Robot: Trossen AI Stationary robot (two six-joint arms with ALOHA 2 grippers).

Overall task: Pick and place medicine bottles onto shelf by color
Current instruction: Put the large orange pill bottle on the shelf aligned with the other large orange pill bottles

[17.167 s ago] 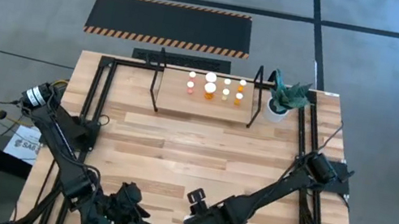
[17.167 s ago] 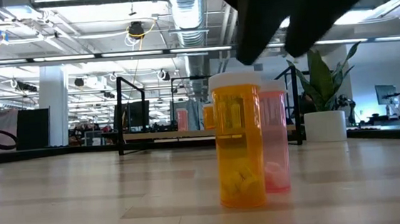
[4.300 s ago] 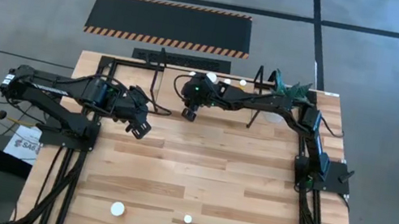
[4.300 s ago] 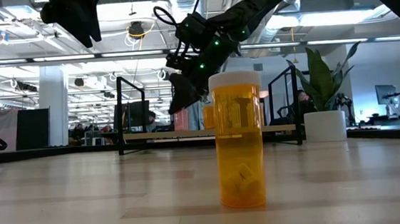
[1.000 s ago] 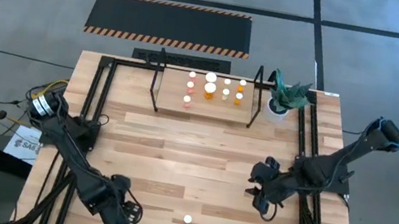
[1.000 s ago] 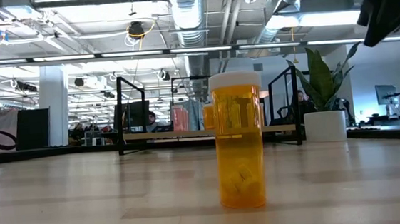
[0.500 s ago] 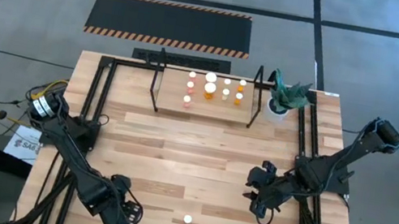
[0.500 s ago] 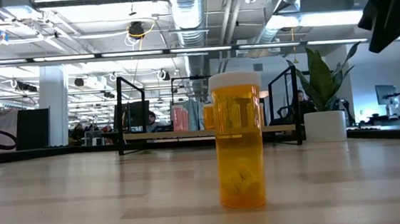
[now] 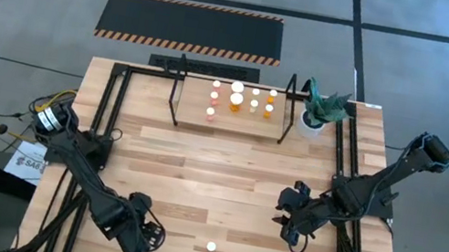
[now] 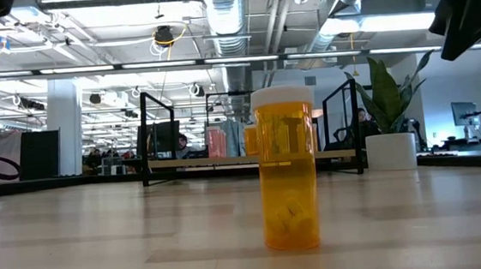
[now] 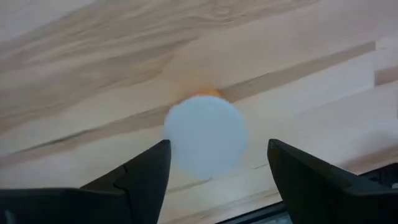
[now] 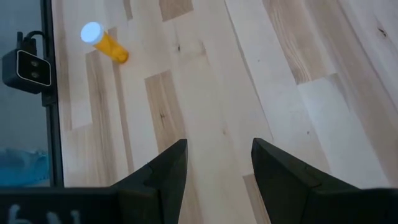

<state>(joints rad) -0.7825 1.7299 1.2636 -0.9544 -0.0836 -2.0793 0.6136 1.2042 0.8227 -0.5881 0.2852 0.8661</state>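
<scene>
The shelf (image 9: pixel 230 118) already held about 8 medicine bottles (image 9: pixel 235 100). 3 were left near the table's front edge: the left gripper (image 9: pixel 138 237) hung partly open over 1 (image 11: pixel 206 135), gripping nothing, while the right gripper (image 9: pixel 292 229) hovered half open and empty.

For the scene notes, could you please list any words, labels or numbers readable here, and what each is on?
"SAE": partial dark print on a white sheet beside the table's left edge; the rest is cut off.
Orange bottle: raised marks on its body, unreadable.
Black box: no legible marking.
</scene>
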